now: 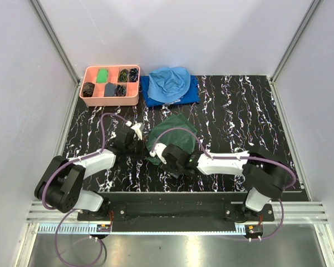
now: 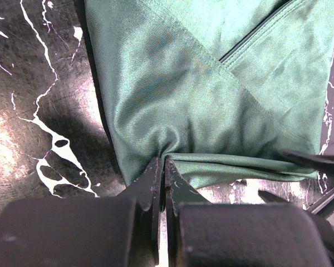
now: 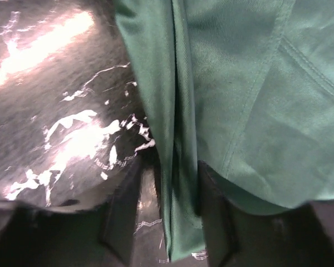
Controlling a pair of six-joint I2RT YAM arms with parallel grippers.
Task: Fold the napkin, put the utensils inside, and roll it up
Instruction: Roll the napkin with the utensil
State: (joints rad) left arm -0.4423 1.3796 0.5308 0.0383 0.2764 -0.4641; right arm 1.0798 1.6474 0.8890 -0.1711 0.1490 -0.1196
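With the left gripper (image 2: 162,169) clenched on the napkin's (image 2: 200,100) near edge and the right gripper's (image 3: 167,218) jaws parted loosely around a fold, that fold could slip out and bunch.

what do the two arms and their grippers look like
Both the left arm and right arm have bulky black joints and white link shells, with a purple cable looping along each. The left gripper and right gripper are plain black, tapering toward the tips.

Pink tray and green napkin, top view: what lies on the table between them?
Nothing. In the top external view, only bare black marbled tabletop separates the pink compartment tray from the dark green napkin.
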